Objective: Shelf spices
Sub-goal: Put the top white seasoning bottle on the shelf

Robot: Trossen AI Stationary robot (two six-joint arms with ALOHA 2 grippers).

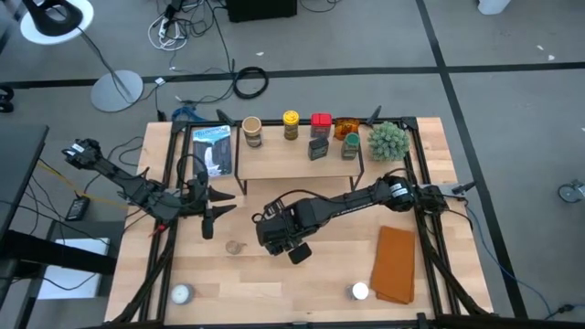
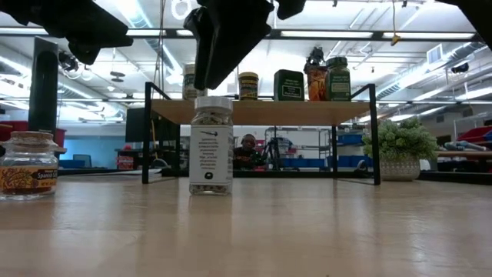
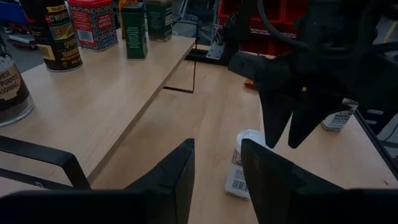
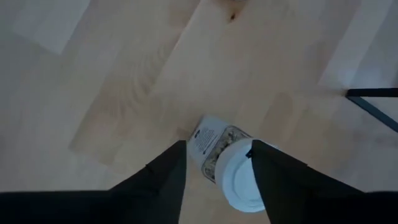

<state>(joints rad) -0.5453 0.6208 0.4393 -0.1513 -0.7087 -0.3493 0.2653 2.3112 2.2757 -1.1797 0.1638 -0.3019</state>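
Tool of the right arm (image 4: 214,171) hangs with fingers apart above a white-lidded spice jar (image 4: 231,167) standing upright on the table (image 1: 274,283) in front of the shelf (image 1: 283,160), which carries several spice jars. The left tool (image 1: 208,219) waits nearby, slightly parted and empty. An orange cloth (image 1: 396,265) lies well apart.

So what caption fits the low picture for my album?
A white-lidded spice jar stands on the table below the right hand, shelf behind.
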